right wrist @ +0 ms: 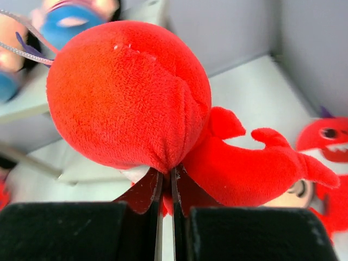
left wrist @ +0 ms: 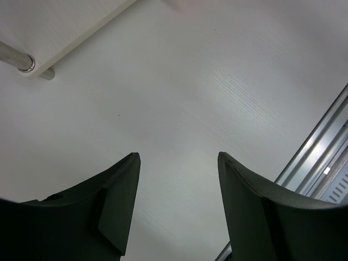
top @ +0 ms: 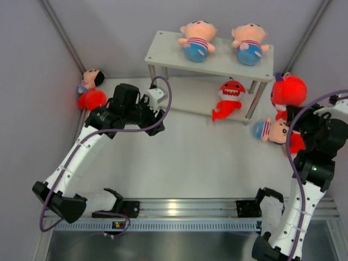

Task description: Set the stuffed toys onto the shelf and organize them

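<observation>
The shelf [top: 163,46] stands at the back, with two peach dolls [top: 197,39] [top: 250,43] on its top board. A red shark [top: 229,98] sits on the lower board. My right gripper [right wrist: 167,176] is shut on a fold of another red shark [right wrist: 130,92], held up right of the shelf [top: 288,89]. A doll [top: 272,130] and a red shark [top: 296,142] lie on the table below it. One more doll [top: 91,80] and a red toy [top: 92,99] rest by the left wall. My left gripper [left wrist: 179,157] is open and holds nothing, near the shelf's front left leg [left wrist: 16,57].
Grey walls close in on the left, the back and the right. A metal rail [top: 174,209] runs along the near edge and shows in the left wrist view [left wrist: 321,147]. A purple cable [top: 163,103] loops over the left arm.
</observation>
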Robot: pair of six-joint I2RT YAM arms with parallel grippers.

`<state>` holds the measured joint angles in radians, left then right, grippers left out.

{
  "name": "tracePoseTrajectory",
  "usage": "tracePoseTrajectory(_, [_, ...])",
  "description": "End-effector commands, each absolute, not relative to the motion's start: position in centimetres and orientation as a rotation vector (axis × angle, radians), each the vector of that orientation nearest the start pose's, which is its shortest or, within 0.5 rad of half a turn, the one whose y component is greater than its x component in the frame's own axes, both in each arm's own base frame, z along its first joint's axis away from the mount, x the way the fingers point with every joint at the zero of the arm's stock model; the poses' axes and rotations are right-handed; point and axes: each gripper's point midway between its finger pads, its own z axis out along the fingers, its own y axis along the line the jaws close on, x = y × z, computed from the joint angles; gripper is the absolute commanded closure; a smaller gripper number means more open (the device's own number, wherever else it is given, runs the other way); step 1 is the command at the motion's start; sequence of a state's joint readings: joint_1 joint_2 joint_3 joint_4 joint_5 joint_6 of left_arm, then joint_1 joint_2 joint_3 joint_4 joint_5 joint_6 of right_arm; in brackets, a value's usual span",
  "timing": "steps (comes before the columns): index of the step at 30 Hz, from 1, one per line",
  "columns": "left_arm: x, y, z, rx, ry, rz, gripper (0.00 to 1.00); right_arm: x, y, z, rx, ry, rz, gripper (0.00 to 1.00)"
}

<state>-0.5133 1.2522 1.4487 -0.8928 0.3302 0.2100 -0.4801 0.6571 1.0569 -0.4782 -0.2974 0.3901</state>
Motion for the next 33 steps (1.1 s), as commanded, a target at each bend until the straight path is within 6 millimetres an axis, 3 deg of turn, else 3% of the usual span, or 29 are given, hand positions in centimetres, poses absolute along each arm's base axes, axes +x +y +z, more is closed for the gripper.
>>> tracePoseTrajectory(1, [25.0, -20.8, 31.9, 1.0, 1.949, -0.595, 0.35, 24.7, 0.9, 40.7, 0.107, 1.524, 0.375, 1.0])
tracePoseTrajectory(4, [24.3, -21.0, 32.9, 1.012, 1.919, -0.624, 0.34, 24.1, 3.6, 41.6, -0.039, 1.512, 0.447, 1.0])
tracePoseTrajectory(8, [23.9, -20.7, 33.4, 1.037, 1.891, -0.608, 0.33, 23.6, 5.6, 41.3, -0.134, 1.542, 0.513, 1.0])
tracePoseTrajectory(14, [23.3, -21.3, 35.1, 1.094, 1.814, -0.647, 0.33, 22.2, 10.5, 40.1, -0.342, 1.56, 0.771, 1.0])
tracePoseTrajectory(18, [21.9, -21.7, 37.0, 1.311, 1.605, -0.629, 0.28, 23.3, 13.3, 38.8, -0.392, 1.625, 0.87, 1.0])
tracePoseTrajectory(19, [21.5, -21.6, 37.8, 1.347, 1.542, -0.613, 0.25, 22.9, 15.6, 39.4, -0.452, 1.59, 0.913, 1.0])
tracePoseTrajectory(21, [20.7, -21.5, 39.0, 1.426, 1.403, -0.567, 0.13, 23.6, 18.1, 39.3, -0.48, 1.581, 0.95, 1.0])
tracePoseTrajectory(22, [20.6, -21.5, 39.3, 1.441, 1.37, -0.553, 0.11, 22.1, 21.2, 39.4, -0.566, 1.561, 1.031, 1.0])
tracePoseTrajectory(23, [20.5, -21.5, 39.6, 1.448, 1.353, -0.55, 0.1, 22.8, 23.3, 38.6, -0.601, 1.584, 1.062, 1.0])
tracePoseTrajectory(24, [20.5, -21.6, 39.7, 1.452, 1.345, -0.552, 0.09, 20.8, 26.4, 38.3, -0.698, 1.576, 1.142, 1.0])
tracePoseTrajectory(25, [20.4, -21.7, 39.9, 1.452, 1.34, -0.558, 0.02, 20.2, 28.0, 38.8, -0.744, 1.564, 1.18, 1.0])
tracePoseTrajectory(26, [20.3, -21.7, 39.9, 1.453, 1.335, -0.567, 0.02, 19.9, 29.4, 38.9, -0.78, 1.553, 1.215, 1.0])
tracePoseTrajectory(27, [19.4, -21.8, 40.2, 1.467, 1.3, -0.597, 0.02, 19.8, 31.2, 37.7, -0.816, 1.588, 1.266, 1.0])
tracePoseTrajectory(30, [17.5, -21.6, 40.0, 1.53, 1.187, -0.593, 0.02, 19.3, 33.7, 37.9, -0.863, 1.54, 1.367, 1.0])
tracePoseTrajectory(33, [18.1, -20.9, 38.8, 1.533, 1.226, -0.531, 0.02, 18.5, 35.3, 38.6, -0.925, 1.472, 1.455, 1.0])
